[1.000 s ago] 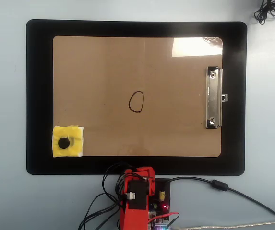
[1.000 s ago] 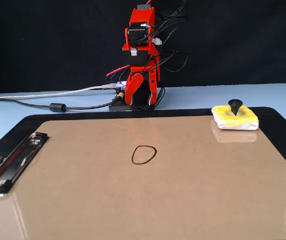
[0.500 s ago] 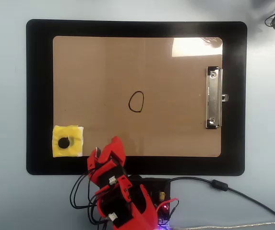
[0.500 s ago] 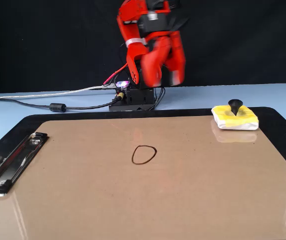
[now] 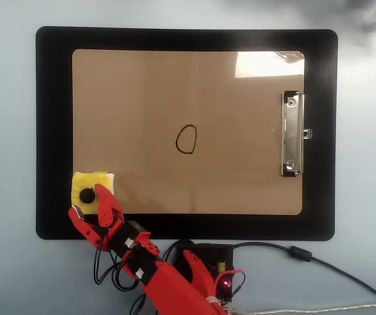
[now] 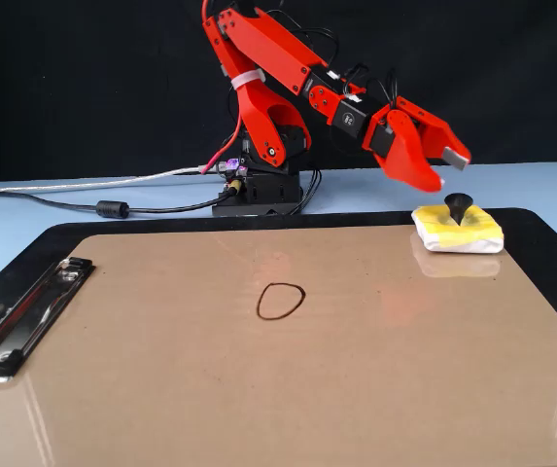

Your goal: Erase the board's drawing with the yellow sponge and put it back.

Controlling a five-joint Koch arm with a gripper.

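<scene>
Pale blue counter point(image 5: 4, 131) carries a large black mat point(image 5: 53, 131), and on the mat we see the board point(image 5: 142, 98), tan-brown and glossy, with its silver clip point(image 5: 292, 134) at the right short edge in the overhead view and at the left in the fixed view. A black backdrop point(image 6: 84, 88) fills the space behind the counter in the fixed view.

Near the middle of the board we find the drawing point(image 5: 186, 139), a thin black oval loop, whole and unsmudged. The yellow sponge point(image 5: 99, 180) sits well apart from it, at the board's lower left corner in the overhead view and at the far right corner in the fixed view; it overlaps the board's edge and the mat, and its black knob point(image 6: 459, 206) stands upright.

Our red arm point(image 6: 278, 68) reaches out from its base point(image 6: 263, 190), which sits on the counter just beyond the mat's edge, with cables point(image 6: 64, 199) trailing off to one side. The claw point(image 6: 445, 171) hangs just above the sponge, close to the knob but not touching it in the fixed view. Its jaws stand apart, one broad red finger point(image 5: 107, 205) and one slimmer one point(image 5: 79, 220) with a gap between them, and they hold nothing.
</scene>
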